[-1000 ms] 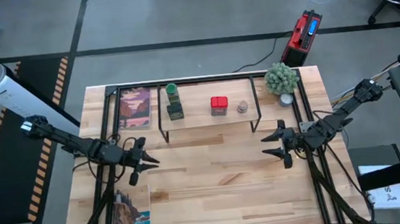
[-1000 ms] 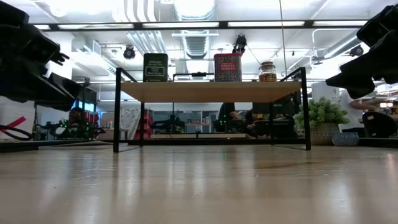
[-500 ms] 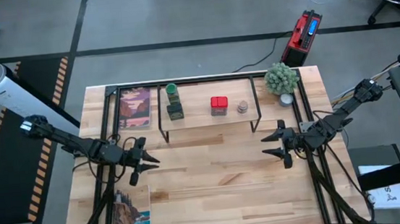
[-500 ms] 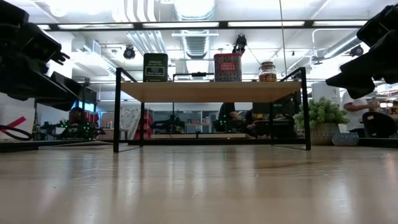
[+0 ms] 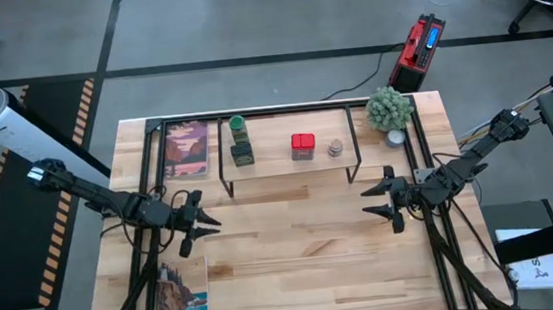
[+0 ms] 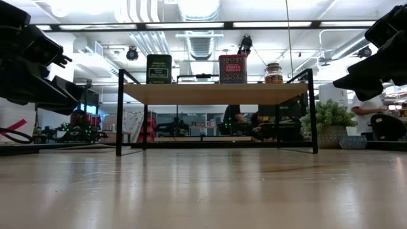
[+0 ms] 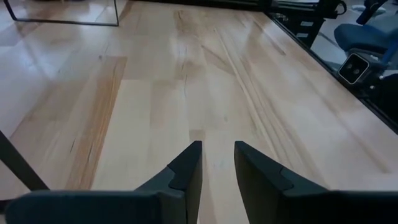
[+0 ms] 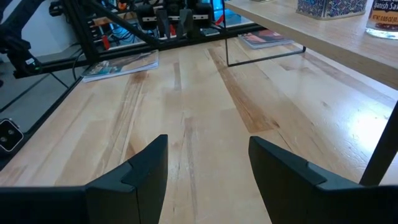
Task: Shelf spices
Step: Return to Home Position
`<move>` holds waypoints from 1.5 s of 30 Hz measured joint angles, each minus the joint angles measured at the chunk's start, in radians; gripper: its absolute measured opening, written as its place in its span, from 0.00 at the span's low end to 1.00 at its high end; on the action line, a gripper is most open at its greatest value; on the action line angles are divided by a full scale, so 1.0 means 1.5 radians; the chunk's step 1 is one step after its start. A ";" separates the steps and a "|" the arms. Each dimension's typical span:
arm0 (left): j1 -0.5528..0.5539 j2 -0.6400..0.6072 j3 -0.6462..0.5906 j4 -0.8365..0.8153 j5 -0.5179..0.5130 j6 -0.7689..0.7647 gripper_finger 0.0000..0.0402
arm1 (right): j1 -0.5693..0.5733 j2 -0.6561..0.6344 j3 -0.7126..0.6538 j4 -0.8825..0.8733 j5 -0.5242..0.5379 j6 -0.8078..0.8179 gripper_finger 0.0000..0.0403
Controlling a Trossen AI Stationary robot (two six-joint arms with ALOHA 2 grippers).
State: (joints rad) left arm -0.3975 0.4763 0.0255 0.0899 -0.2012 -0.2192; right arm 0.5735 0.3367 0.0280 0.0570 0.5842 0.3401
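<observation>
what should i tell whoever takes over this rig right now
Left gripper: open, empty, above the table on its left side.
Right gripper: open, empty, above the right side.
All four spices stand on the shelf: green-capped jar and dark jar at its left end, red tin mid-board, tan jar right of it.
Shelving looks done. Probably only parking the arms is left.

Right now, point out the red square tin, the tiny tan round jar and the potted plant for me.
red square tin (image 5: 303,146), high view, middle of its red lid.
tiny tan round jar (image 5: 335,149), high view, its round top.
potted plant (image 5: 389,108), high view, centre of its green foliage.
</observation>
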 joint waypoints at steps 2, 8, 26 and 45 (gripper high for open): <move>0.000 0.000 0.002 -0.001 0.000 0.000 0.20 | 0.000 0.000 0.000 0.000 0.000 0.000 0.49; 0.000 0.002 0.003 0.000 0.000 0.000 0.20 | 0.000 0.000 0.000 0.000 0.000 0.000 0.49; 0.000 0.019 0.004 0.000 0.000 0.000 0.23 | 0.000 0.000 0.000 0.000 0.000 0.000 0.49; 0.000 0.024 0.004 0.000 0.000 0.000 0.21 | 0.000 0.000 0.000 0.000 0.000 0.000 0.49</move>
State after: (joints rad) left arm -0.3976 0.5128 0.0315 0.0895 -0.2008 -0.2192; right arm 0.5735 0.3367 0.0284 0.0570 0.5845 0.3401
